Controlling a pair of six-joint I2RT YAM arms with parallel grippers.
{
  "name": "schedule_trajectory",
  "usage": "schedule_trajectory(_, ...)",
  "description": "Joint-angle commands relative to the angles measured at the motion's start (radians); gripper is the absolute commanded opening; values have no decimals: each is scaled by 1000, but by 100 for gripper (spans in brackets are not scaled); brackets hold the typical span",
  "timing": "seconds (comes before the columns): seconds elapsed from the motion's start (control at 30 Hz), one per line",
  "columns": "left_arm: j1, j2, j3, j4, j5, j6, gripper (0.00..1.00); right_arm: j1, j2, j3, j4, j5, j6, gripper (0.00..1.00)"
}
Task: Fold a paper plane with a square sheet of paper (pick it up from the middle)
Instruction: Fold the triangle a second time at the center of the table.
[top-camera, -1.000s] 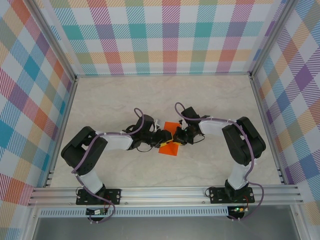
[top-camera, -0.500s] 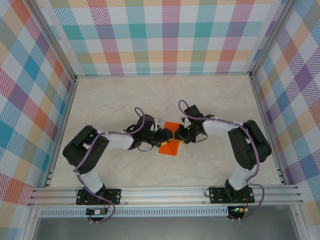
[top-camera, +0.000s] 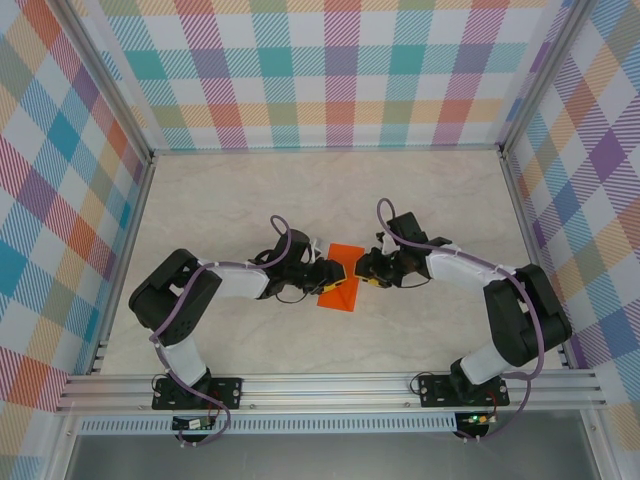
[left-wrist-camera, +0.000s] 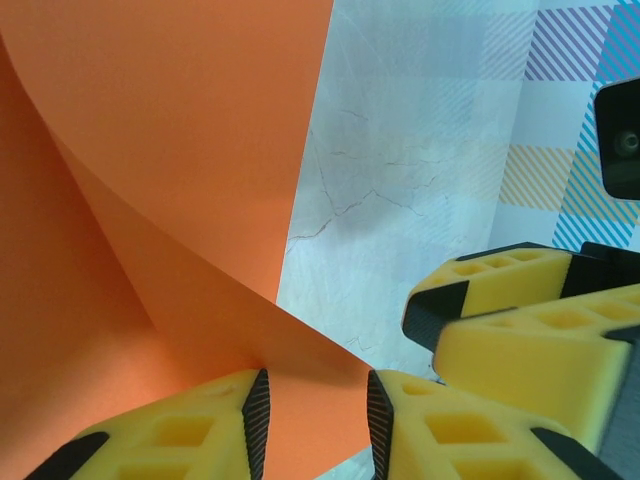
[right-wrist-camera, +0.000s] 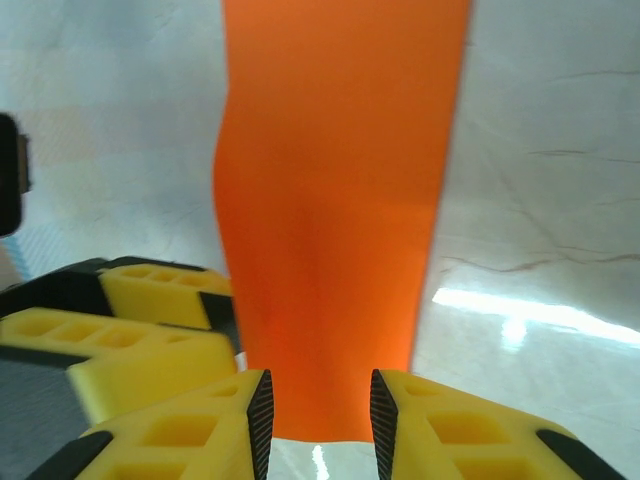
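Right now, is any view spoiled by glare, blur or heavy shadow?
Right wrist: the square sheet of paper looks soft and slightly smeared, and a bright glare streak lies on the table to its right. Left wrist: fairly sharp, with a soft shadow on the table beside the paper's edge. Top external: evenly lit and sharp.

Bright orange paper (top-camera: 340, 277); yellow-and-black fingers (left-wrist-camera: 180, 435); pale marbled table (top-camera: 230, 200); pastel plaid walls (top-camera: 320, 70); black-and-white arms (top-camera: 240, 283); purple cables (top-camera: 290, 240).

Left gripper (top-camera: 331, 273) and right gripper (top-camera: 361, 268) face off nearly tip to tip, held low, jaws narrowly parted.
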Motion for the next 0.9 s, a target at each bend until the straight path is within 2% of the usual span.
schedule_trajectory(0.0,-7,12,18,8,-5,3,32,-3,11,-14,86,-108,-14,33)
schedule_trajectory(0.47,-6,17,24,-1,-3,4,29,-1,62,-3,59,-134,-66,28)
schedule_trajectory(0.87,-7,18,34,-4,-8,3,27,1,101,20,37,-141,-101,15)
